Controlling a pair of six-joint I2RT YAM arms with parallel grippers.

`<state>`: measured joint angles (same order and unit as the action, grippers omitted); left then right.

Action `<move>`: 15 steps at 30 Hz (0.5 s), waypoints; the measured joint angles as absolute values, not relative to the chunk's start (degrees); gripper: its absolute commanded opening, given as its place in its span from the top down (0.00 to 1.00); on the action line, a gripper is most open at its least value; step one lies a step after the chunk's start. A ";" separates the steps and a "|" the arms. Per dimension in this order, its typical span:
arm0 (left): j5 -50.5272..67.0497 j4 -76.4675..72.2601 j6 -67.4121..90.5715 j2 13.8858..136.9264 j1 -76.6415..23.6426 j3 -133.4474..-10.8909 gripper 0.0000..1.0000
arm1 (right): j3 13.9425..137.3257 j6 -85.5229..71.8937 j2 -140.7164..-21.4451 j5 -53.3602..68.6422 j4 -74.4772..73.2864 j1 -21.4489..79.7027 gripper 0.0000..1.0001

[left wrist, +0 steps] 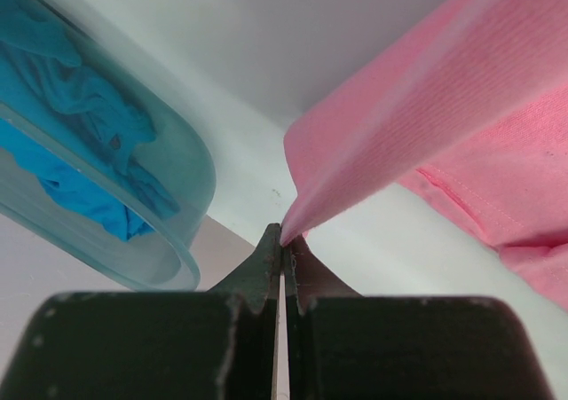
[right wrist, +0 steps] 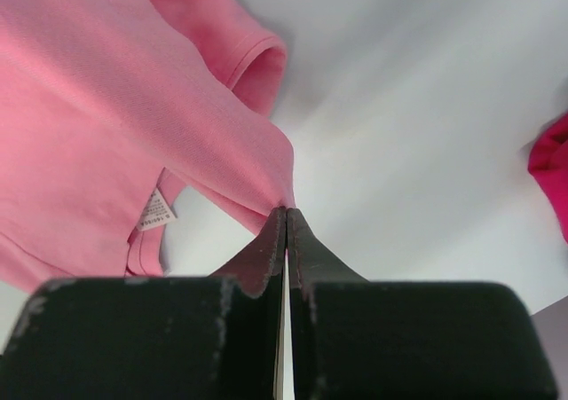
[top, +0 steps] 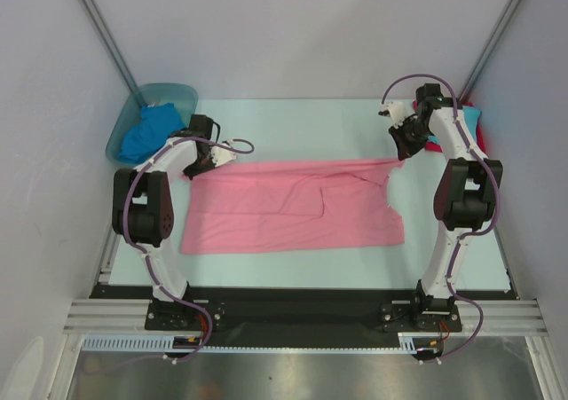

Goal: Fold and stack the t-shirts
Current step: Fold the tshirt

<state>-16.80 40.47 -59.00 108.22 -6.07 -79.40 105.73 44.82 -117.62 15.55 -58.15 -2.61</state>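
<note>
We hold the pink t-shirt (top: pixel 293 209) spread mid-bench (top: pixel 444 249), left gripper (top: pixel 226 154) and right gripper (top: pixel 399 147) each pinching a far corner. A light blue t-shirt is already stacked on the red one: blue t-shirts (top: pixel 146 132) in the tub (top: pixel 169 88) at ten o'clock, red t-shirt (top: pixel 482 136) at two.

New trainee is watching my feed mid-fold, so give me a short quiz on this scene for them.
1. True or false: the left fingers and right fingers are both shut on the pink t-shirt.
2. The blue t-shirt lies: A) in the right fingers; B) in the tub; C) on the pink t-shirt.
3. Fill in: a red t-shirt lies beside the ___ arm.
Key: 1 true; 2 B; 3 right.
</note>
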 measured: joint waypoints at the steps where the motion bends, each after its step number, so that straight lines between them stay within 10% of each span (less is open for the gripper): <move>1: -16.80 40.47 -59.07 108.20 -6.07 -79.40 1.00 | 105.73 45.10 -117.62 15.64 -58.63 -2.66 1.00; 15: -15.11 42.70 -59.57 106.08 -5.85 -79.40 1.00 | 106.52 48.77 -116.99 17.02 -65.95 -3.60 1.00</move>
